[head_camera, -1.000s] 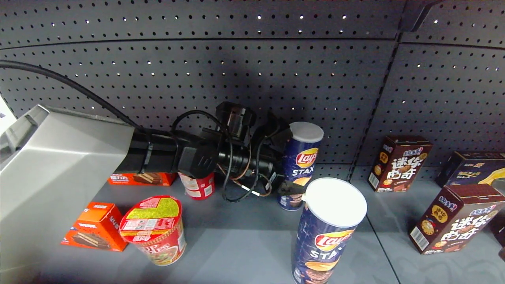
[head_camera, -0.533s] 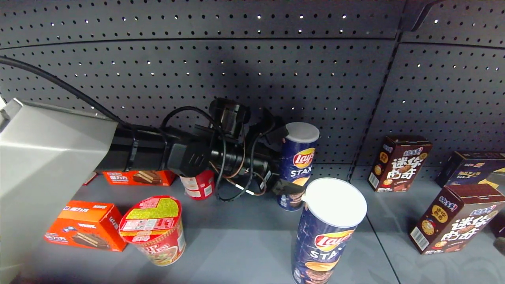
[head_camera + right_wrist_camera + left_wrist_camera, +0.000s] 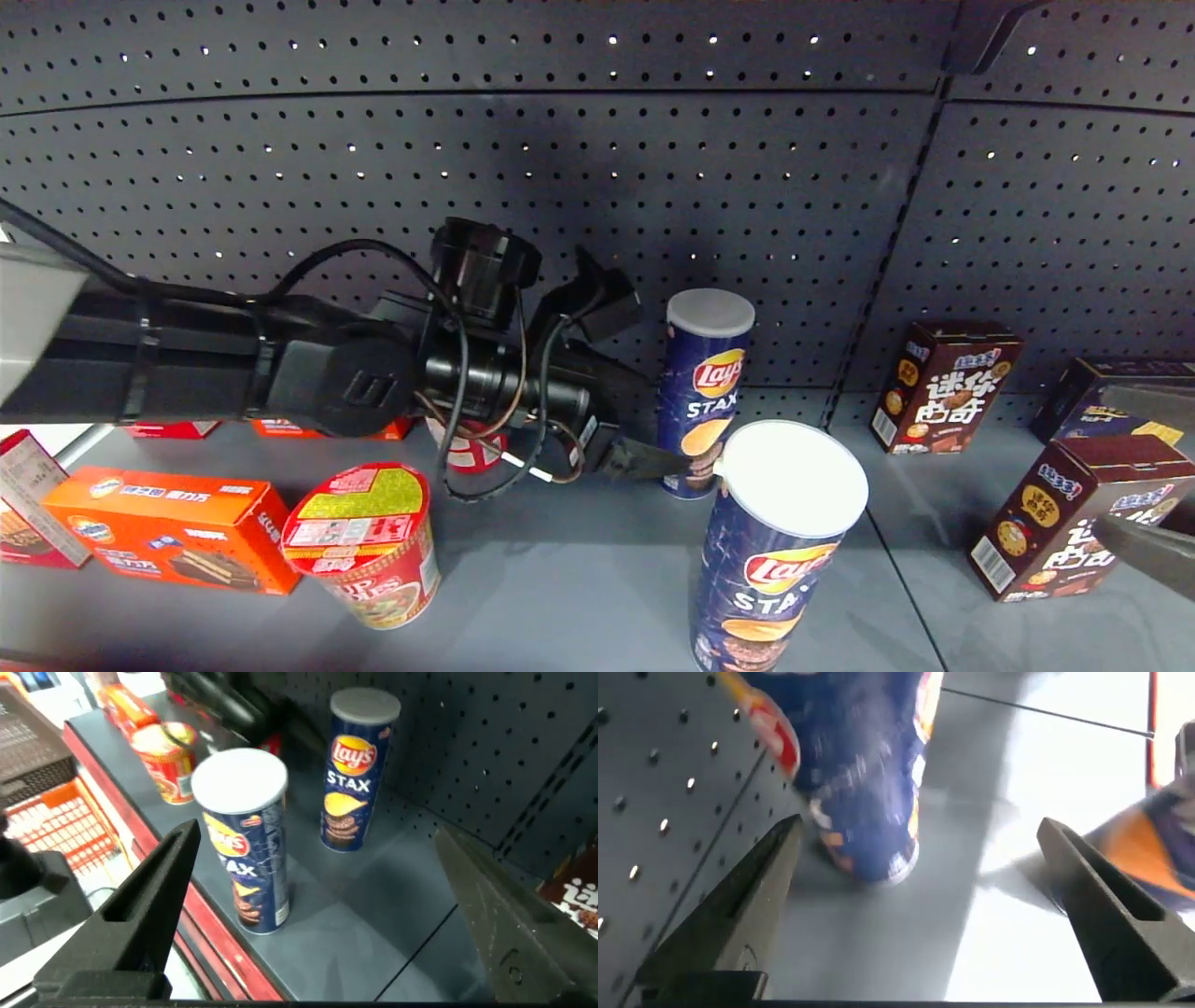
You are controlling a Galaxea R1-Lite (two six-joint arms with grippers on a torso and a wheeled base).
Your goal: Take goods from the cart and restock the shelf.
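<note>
Back chip can (image 3: 708, 392): tall blue tube, white lid, yellow-red logo. It stands upright at the rear of the shelf (image 3: 560, 579), against the pegboard wall. A second chip can (image 3: 780, 551) of the same look stands nearer the front edge, at about 5 o'clock of the first and apart from it.

A second ago the left claw straddled the back can. Now the left arm has pulled away toward 9 o'clock and the can is free, standing on its own. The right claw's fingers have come in at the 3 o'clock edge of the head view.

The left arm lies low and level over the shelf from 9 o'clock. The left claw (image 3: 922, 826) is spread wide and holds nothing, its tips just short of the back can. The right claw (image 3: 318, 831) is also wide apart and empty, and faces both cans from the aisle side.

A noodle cup (image 3: 369, 541) and an orange box (image 3: 168, 541) sit at 8 o'clock of the cans, brown boxes (image 3: 943, 383) at 3 o'clock.
</note>
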